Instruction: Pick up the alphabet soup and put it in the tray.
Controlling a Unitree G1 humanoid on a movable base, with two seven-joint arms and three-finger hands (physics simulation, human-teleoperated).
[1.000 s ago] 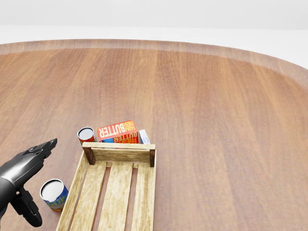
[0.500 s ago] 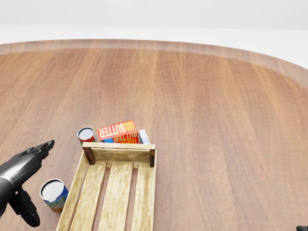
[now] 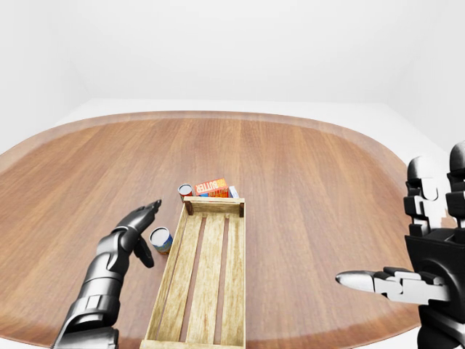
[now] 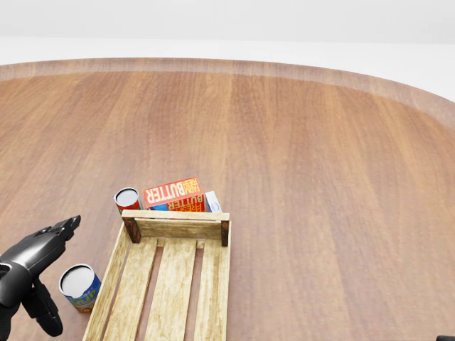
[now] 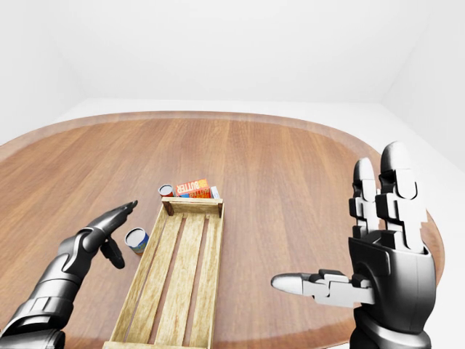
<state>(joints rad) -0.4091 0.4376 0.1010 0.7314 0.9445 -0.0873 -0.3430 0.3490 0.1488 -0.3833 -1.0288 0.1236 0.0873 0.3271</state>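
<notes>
Spreading across every view, the round wooden table (image 4: 320,177) carries everything. The long slatted tray (image 4: 170,284) lies on it, running down to the head view's bottom edge, with nothing inside. The right hand (image 5: 378,254) stands raised at the right of the right-eye view, fingers close together, holding nothing, well apart from the tray. The left hand (image 4: 32,273) hangs at the head view's lower left, fingers extended and open, just beside the alphabet soup (image 4: 79,287). That blue-labelled can stands upright on the table, just left of the tray. A butter box (image 4: 174,193) lies against the tray's far end, a red can (image 4: 128,199) upright at its left.
</notes>
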